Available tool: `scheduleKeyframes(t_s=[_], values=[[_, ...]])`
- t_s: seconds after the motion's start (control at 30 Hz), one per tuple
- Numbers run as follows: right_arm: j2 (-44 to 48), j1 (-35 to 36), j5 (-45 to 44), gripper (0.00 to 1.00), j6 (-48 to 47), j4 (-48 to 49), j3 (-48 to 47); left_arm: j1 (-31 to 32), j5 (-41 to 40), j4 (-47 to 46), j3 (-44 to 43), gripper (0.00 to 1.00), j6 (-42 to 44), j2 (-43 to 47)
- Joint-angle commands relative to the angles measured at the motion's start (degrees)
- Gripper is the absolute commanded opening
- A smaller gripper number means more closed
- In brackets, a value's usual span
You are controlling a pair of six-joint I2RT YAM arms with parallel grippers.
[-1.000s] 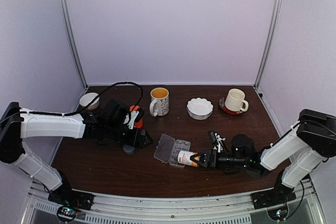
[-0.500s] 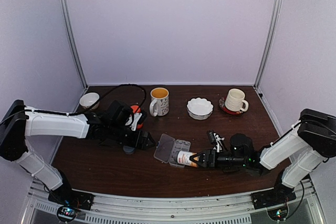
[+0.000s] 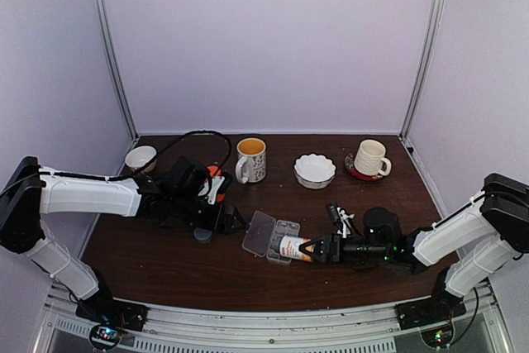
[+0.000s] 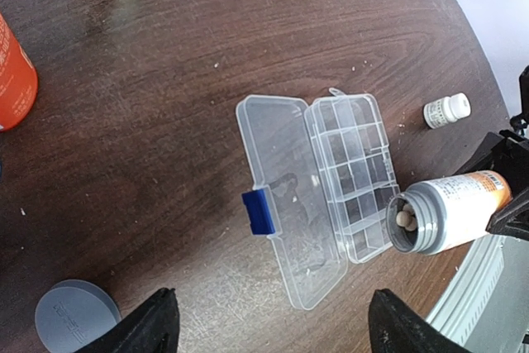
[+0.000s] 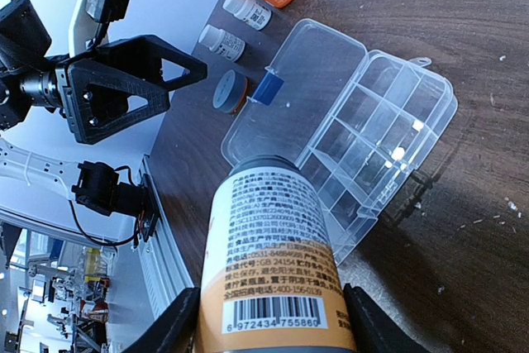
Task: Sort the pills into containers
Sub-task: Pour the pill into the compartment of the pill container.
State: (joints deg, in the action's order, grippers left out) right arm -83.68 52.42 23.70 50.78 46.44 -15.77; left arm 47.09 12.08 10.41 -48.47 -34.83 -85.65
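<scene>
- Left gripper (image 3: 234,222), wide and empty, has edged toward the organizer box (image 3: 285,230) at centre.
- Right gripper (image 3: 312,250) holds the tipped bottle (image 3: 291,248), unmoved.
- Brown wooden table (image 3: 165,262), pale walls (image 3: 264,39).

A robotics lab test cell: plain white walls (image 3: 264,39) framed by aluminium posts (image 3: 111,47) enclose a dark wooden table (image 3: 165,266), with left arm (image 3: 83,196) and right arm (image 3: 450,233) mounted on a metal rail (image 3: 273,320).

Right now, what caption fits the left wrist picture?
Uncapped pill bottle, pills at its mouth, tipped toward the open organizer box on a wooden table.
</scene>
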Motion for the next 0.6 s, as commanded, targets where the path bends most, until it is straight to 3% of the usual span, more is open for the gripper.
scheduleKeyframes(t_s=[0.0, 0.57], values=[[0.5, 0.4, -0.4, 0.0, -0.7, 0.6, -0.8, 0.4, 0.3, -0.9, -1.6, 0.81, 1.1, -0.6], [3.6, 0.8, -0.8, 0.0, -1.5, -1.3, -0.5, 0.5, 0.0, -0.2, -2.0, 0.81, 1.3, -0.2]])
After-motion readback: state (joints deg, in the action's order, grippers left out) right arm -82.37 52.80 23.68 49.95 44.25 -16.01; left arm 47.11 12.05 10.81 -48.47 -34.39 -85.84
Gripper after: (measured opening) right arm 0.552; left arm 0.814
